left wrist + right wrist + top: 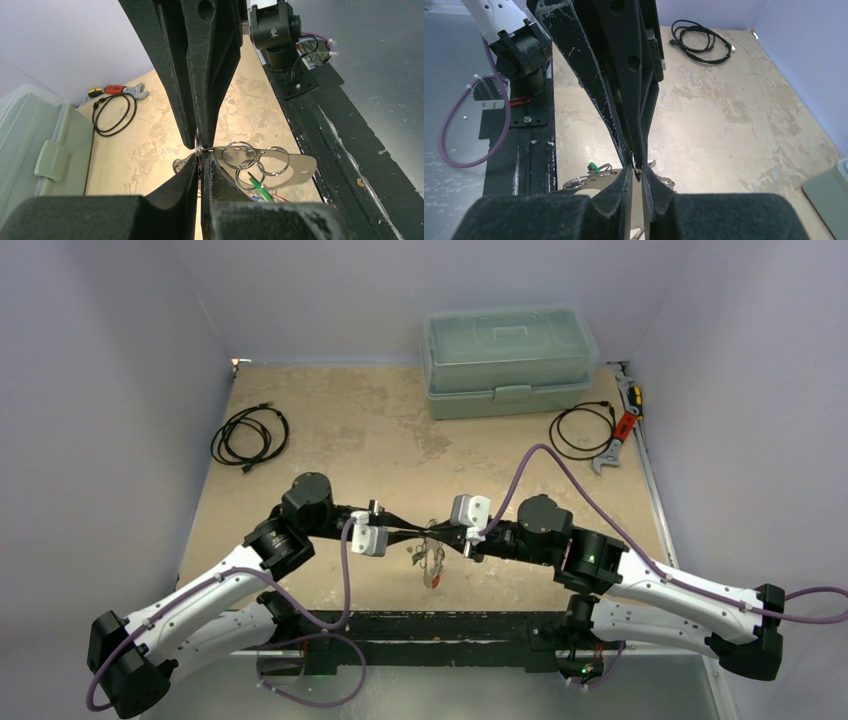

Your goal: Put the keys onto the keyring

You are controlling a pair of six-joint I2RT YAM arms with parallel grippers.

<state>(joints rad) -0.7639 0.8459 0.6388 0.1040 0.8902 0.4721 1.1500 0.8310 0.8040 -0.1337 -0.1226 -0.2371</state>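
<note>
Both grippers meet tip to tip above the table's near middle. My left gripper [418,533] [201,167] is shut on a thin split ring [199,150] seen edge-on. My right gripper [440,536] [638,172] faces it, its jaws parted by a narrow gap around the same small ring [636,169]. Beside the tips hangs the keyring [300,167] [591,181], a flat grey metal piece with a row of holes, carrying more split rings [274,161]. The keys [432,562] dangle below as a bunch, with a green tag [259,186] [593,167] and a red one [437,580].
A clear lidded box [508,360] stands at the back. One black cable coil [250,435] lies at the left. Another coil [583,430] lies at the right beside an adjustable wrench [622,430]. The black mounting rail [430,625] runs along the near edge under the bunch.
</note>
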